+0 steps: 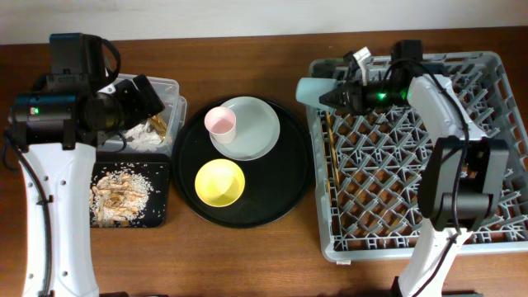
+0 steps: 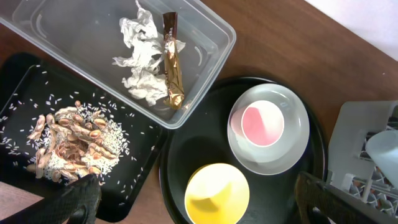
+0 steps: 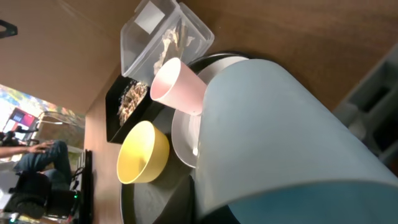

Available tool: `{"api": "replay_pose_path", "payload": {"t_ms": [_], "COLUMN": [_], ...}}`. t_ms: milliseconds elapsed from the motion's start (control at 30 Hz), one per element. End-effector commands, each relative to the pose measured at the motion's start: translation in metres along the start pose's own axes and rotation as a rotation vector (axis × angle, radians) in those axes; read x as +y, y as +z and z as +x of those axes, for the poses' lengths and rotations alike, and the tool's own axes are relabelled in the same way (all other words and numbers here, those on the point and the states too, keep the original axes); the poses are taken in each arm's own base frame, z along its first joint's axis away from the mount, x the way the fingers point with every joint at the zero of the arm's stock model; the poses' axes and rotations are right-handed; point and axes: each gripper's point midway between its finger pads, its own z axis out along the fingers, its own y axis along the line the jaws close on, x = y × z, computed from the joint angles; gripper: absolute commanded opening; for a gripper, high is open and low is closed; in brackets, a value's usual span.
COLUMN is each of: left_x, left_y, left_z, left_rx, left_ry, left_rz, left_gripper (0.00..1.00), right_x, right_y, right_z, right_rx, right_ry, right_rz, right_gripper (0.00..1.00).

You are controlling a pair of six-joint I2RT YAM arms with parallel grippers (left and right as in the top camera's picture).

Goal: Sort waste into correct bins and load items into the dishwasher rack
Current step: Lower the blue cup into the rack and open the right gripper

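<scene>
Right gripper (image 1: pixel 333 96) is clamped tight on the light-blue cup (image 1: pixel 310 89), holding it on its side over the far left corner of the dishwasher rack (image 1: pixel 388 206), beside the round black tray (image 1: pixel 285 186). Chopsticks (image 1: pixel 332 157) lie in the rack along its left wall, on the near side of the cup. Left gripper (image 1: pixel 142 101) hangs with its fingers (image 2: pixel 74 200) spread wide and nothing between them, above the clear box (image 1: pixel 172 89) at the far left of the table. Crumpled paper (image 2: pixel 140 68) and the gold-brown wrapper (image 2: pixel 173 68) lie in that box; food scraps (image 1: pixel 120 191) cover the small black tray (image 1: pixel 161 216) just near of it. On the round tray, the pink cup (image 1: pixel 221 122) stands on the plate (image 1: pixel 257 125), with the yellow bowl (image 1: pixel 219 181) on the near side
</scene>
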Motion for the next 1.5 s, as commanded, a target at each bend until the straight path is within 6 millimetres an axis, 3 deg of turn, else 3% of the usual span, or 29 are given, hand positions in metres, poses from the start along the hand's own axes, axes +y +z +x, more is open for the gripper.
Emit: {"api": "replay_pose_path", "payload": {"t_ms": [0, 100, 200, 300, 500, 633, 833, 900, 1033, 1233, 1467], "left_x": [-0.001, -0.001, -0.001, -0.001, -0.001, -0.001, -0.001, -0.001, -0.001, -0.001, -0.001], "left_y": [-0.004, -0.004, -0.004, -0.004, -0.004, -0.004, -0.004, -0.004, -0.004, -0.004, -0.004], "left_z": [-0.002, -0.002, -0.002, -0.002, -0.002, -0.002, -0.002, -0.002, -0.002, -0.002, -0.002], "left_rx": [-0.012, -0.012, -0.012, -0.012, -0.012, -0.012, -0.012, -0.012, -0.012, -0.012, -0.012], "left_ry": [0.015, 0.015, 0.015, 0.015, 0.015, 0.015, 0.015, 0.015, 0.015, 0.015, 0.015], "left_rz": [0.01, 0.01, 0.01, 0.01, 0.01, 0.01, 0.01, 0.01, 0.01, 0.01, 0.01], "left_gripper": [0.99, 0.99, 0.99, 0.99, 0.99, 0.99, 0.99, 0.99, 0.99, 0.99, 0.99], "right_x": [-0.004, -0.015, -0.036, -0.037, -0.061, -0.06, -0.039, -0.035, -0.039, -0.068, -0.083], "right_y": [0.008, 0.008, 0.006, 0.005, -0.007, -0.005, 0.019, 0.029, 0.028, 0.016, -0.01], "right_z": [-0.003, 0.0, 0.018, 0.023, 0.054, 0.051, 0.019, 0.019, 0.022, 0.065, 0.087], "right_rx": [-0.018, 0.002, 0.08, 0.097, 0.233, 0.219, 0.109, 0.124, 0.137, 0.263, 0.32], "right_ry": [0.056, 0.052, 0.112, 0.133, 0.192, 0.181, 0.131, 0.11, 0.108, 0.181, 0.254], "right_rz": [-0.02, 0.04, 0.169, 0.18, 0.364, 0.353, 0.219, 0.218, 0.24, 0.332, 0.41], "right_gripper": [0.04, 0.04, 0.04, 0.04, 0.04, 0.04, 0.04, 0.04, 0.04, 0.04, 0.04]}}
